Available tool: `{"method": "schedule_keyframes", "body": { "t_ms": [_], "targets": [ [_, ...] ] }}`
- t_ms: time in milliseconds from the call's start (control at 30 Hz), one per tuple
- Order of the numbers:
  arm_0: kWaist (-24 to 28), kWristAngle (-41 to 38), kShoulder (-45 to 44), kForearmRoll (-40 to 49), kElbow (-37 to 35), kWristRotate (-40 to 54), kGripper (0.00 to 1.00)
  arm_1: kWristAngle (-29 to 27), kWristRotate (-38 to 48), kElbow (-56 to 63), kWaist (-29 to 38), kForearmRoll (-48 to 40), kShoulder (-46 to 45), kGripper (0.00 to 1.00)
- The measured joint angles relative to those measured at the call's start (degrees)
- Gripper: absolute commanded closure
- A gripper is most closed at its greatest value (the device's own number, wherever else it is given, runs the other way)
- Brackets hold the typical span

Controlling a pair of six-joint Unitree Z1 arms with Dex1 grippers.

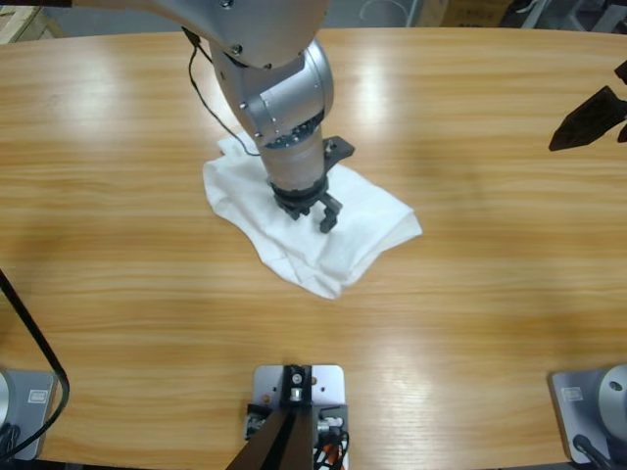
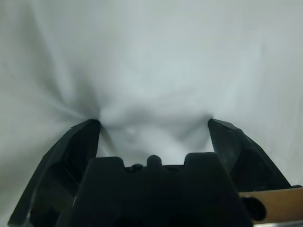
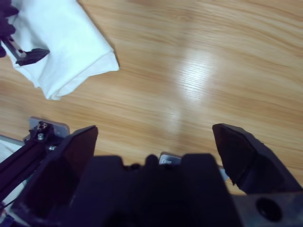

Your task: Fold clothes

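White cotton T-shirt [image 1: 294, 220] bunched in a loose, creased heap on the wooden surface [image 1: 470, 323], a little left of the middle in the high view, folded corner pointing toward the near right. No chest print visible from any view.

Left gripper [image 1: 318, 208] down from the top on a silver-grey arm [image 1: 279, 93], planted on the middle of the heap. Jaws spread wide in the left wrist view, both tips pressed into the cloth [image 2: 151, 71], creases radiating from each tip, a soft hump of fabric between them; nothing clamped. Part of the gripper's own mount at the lower right corner of that view.

Right gripper [image 1: 588, 119] at the far right edge of the high view, well apart from the T-shirt, above bare wood. Jaws likewise spread in the right wrist view, gripper [image 3: 154, 137] over open surface [image 3: 199, 71], nothing between them. T-shirt [image 3: 66, 47] in that view's upper left corner, with the black tip of the left gripper [image 3: 26, 54] resting on it.
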Motion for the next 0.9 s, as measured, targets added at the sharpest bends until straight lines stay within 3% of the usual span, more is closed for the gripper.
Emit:
{"method": "schedule_keyframes", "body": {
  "t_ms": [167, 267, 467, 767, 900],
  "targets": [
    [0.57, 0.2, 0.06, 0.02, -0.12, -1.05, 0.122, 0.01, -0.47, -1.72, -0.24, 1.0, 0.0, 0.004],
    [3.54, 0.2, 0.07, 0.02, -0.11, -1.22, 0.123, 0.31, -0.77, -2.49, -0.27, 1.11, 0.0, 0.004],
    [13.84, 0.62, -0.21, 0.01, 1.23, -1.22, 0.124, 0.46, -1.24, -2.65, -0.86, 1.12, 0.0, 0.004],
    [29.21, 0.87, -7.1, -7.46, 16.33, 0.32, 0.124, 0.64, -1.68, -2.98, -1.5, 1.12, 0.0, 0.004],
    [37.47, 0.87, -8.85, -9.02, 19.73, 2.67, 0.124, 0.64, -1.8, -3.79, -1.59, 1.13, 0.0, 0.004]
  ]
}}
